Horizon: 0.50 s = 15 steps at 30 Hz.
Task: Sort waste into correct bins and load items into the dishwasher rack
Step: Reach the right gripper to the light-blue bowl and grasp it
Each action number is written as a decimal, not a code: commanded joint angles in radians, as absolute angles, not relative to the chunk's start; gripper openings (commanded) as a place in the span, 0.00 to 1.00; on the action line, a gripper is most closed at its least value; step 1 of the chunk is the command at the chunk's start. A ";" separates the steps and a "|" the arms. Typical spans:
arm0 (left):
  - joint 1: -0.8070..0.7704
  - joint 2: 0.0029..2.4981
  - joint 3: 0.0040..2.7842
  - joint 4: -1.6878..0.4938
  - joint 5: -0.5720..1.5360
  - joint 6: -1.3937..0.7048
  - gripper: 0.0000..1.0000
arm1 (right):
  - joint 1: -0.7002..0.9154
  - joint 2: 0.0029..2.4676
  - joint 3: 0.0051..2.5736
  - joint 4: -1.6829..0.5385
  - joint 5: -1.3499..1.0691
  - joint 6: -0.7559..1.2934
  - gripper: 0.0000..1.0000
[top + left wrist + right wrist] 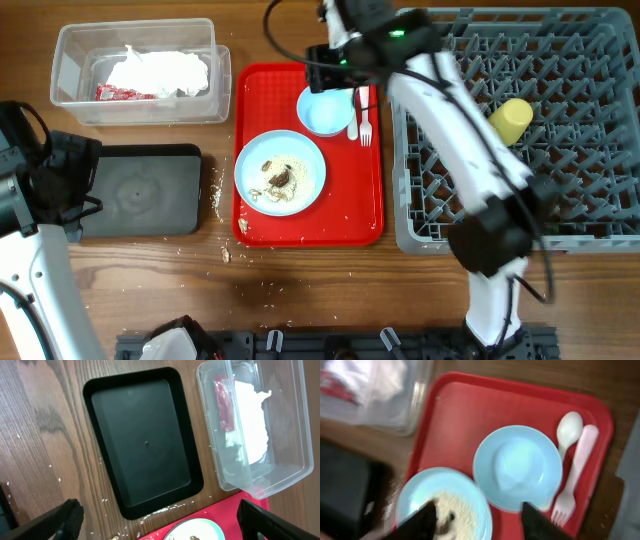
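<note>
Right wrist view: right gripper (479, 512) is high over the red tray (455, 410), jaws partly apart, holding nothing.
Target light blue bowl (517, 467) sits just ahead, with spoon (569, 427) and fork (575, 472) just beside it. Best to pinch the rim on the side away from the cutlery, clear of the plate (445, 495).

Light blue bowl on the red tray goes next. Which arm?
Right, likely. The right gripper hangs open over the light blue round bowl, beside the grey pegged plastic rack. The left gripper is off over the shallow black rectangular tray.
</note>
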<state>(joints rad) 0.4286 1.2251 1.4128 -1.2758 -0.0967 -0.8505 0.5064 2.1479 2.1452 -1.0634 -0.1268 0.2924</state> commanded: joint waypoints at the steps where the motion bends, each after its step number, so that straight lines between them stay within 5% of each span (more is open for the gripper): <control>1: 0.435 1.224 1.412 -1.273 -0.106 -0.845 1.00 | 0.522 2.248 2.168 -0.978 -0.068 0.318 0.44; 15: 0.435 1.223 1.412 -1.273 -0.106 -0.845 1.00 | 0.631 2.458 2.166 -0.872 0.091 0.323 0.47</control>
